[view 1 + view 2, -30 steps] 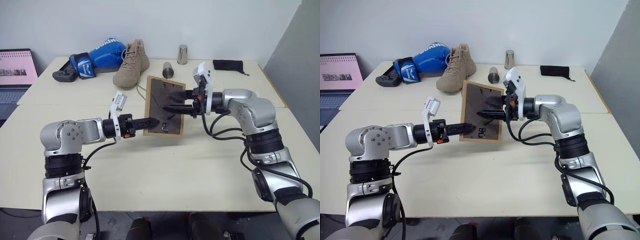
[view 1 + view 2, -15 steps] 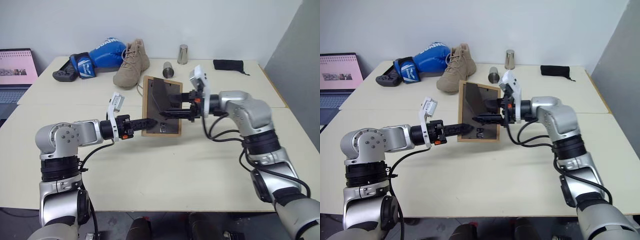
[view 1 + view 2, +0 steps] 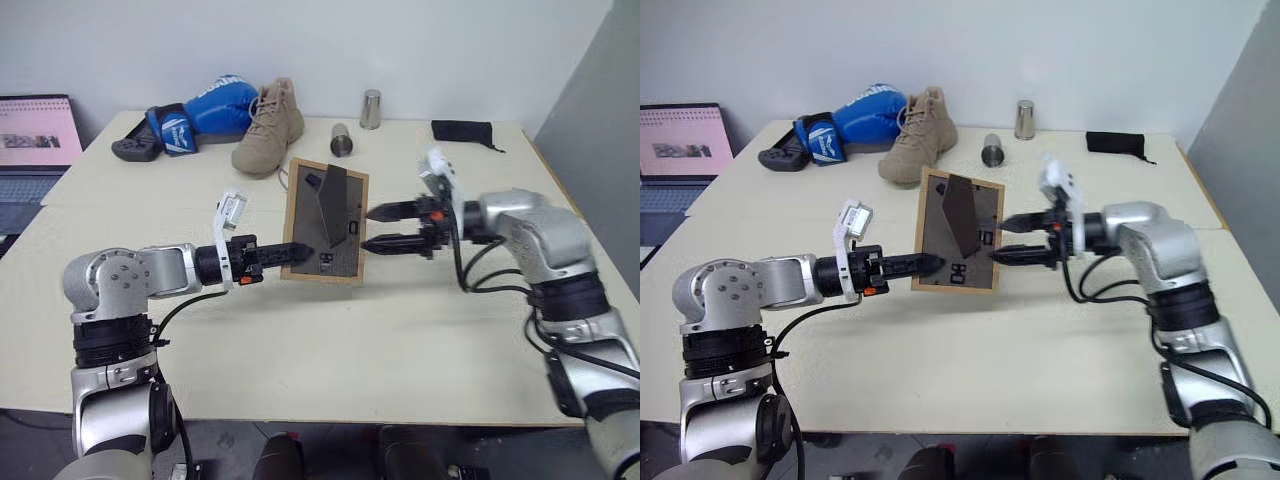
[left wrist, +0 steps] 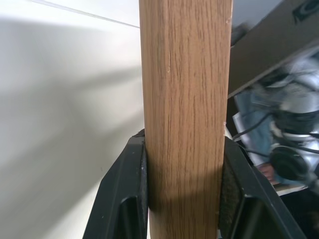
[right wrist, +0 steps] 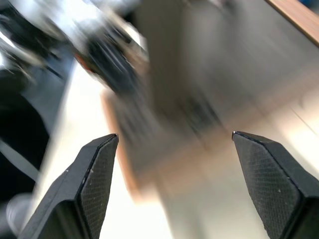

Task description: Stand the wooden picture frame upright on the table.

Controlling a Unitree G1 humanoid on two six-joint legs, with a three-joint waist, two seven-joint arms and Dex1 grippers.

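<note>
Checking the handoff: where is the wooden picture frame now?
Mid-table, the wooden picture frame is clamped at its edge by the left gripper, with the open right gripper just beside it.

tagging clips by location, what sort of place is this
Probably a lab or office test room, not a home: pale tables pushed together against a bare wall, a laptop at the side, and unrelated test items laid out, such as a boxing glove, a boot and metal cups.
</note>
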